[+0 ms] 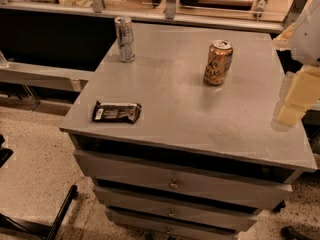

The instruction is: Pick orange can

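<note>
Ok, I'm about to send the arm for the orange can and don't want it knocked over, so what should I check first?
1. Orange can standing upright on the cabinet top: ok.
2. Silver can and black packet lie well left of it, off the approach: ok.
3. Gripper at the right edge of the cabinet, apart from the orange can: ok.
4. Orange can away from the cabinet's edges: ok.
5. Gripper level with the can's body: cannot tell.
</note>
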